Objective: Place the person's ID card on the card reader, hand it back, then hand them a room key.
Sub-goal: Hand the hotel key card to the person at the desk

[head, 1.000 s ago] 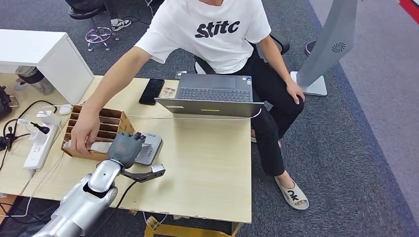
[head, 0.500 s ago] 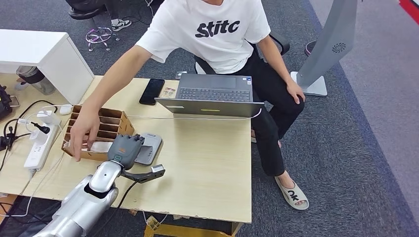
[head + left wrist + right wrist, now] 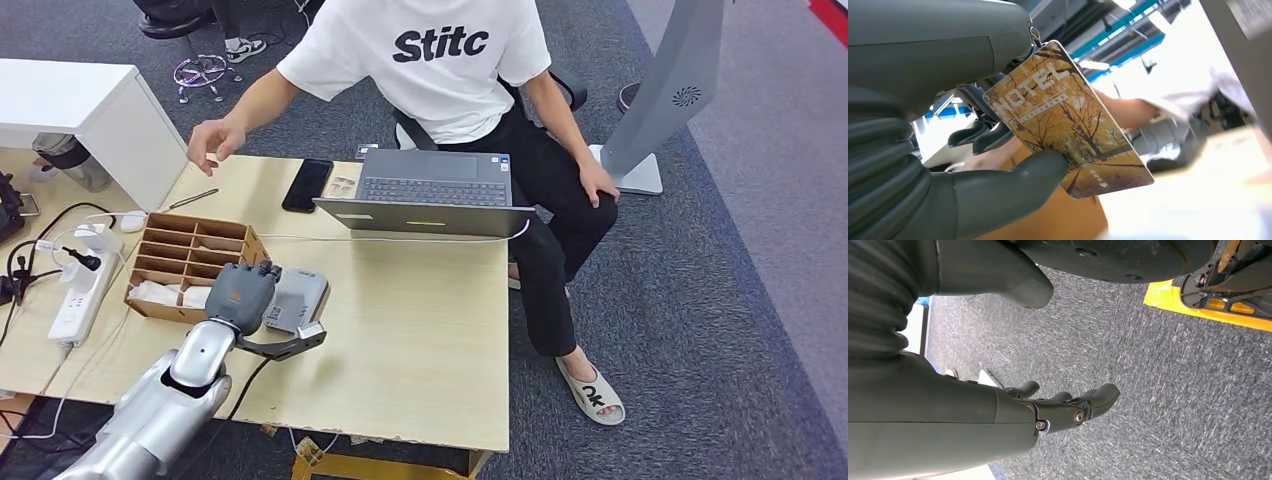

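Note:
My left hand point(image 3: 241, 296) hovers at the near end of the wooden slotted box point(image 3: 192, 256), partly covering the grey card reader point(image 3: 300, 298). In the left wrist view this left hand point(image 3: 943, 145) pinches a room key card point(image 3: 1068, 120), printed with autumn trees and the word HOTEL, between the thumb and the darker fingers. The person in a white T-shirt sits behind the table; one hand point(image 3: 213, 141) is raised over the far left corner. A small card point(image 3: 340, 186) lies beside the phone. My right hand point(image 3: 1058, 405) hangs above the carpet, fingers apart and holding nothing.
An open laptop point(image 3: 435, 190) stands at the table's far side, with a black phone point(image 3: 306, 185) to its left. A white power strip point(image 3: 80, 295) and cables lie at the left. A white cabinet point(image 3: 90, 110) stands at the far left.
The person's hand has left the wooden box and drawn back to the table's far left corner. My left hand has shifted slightly left, nearer the box.

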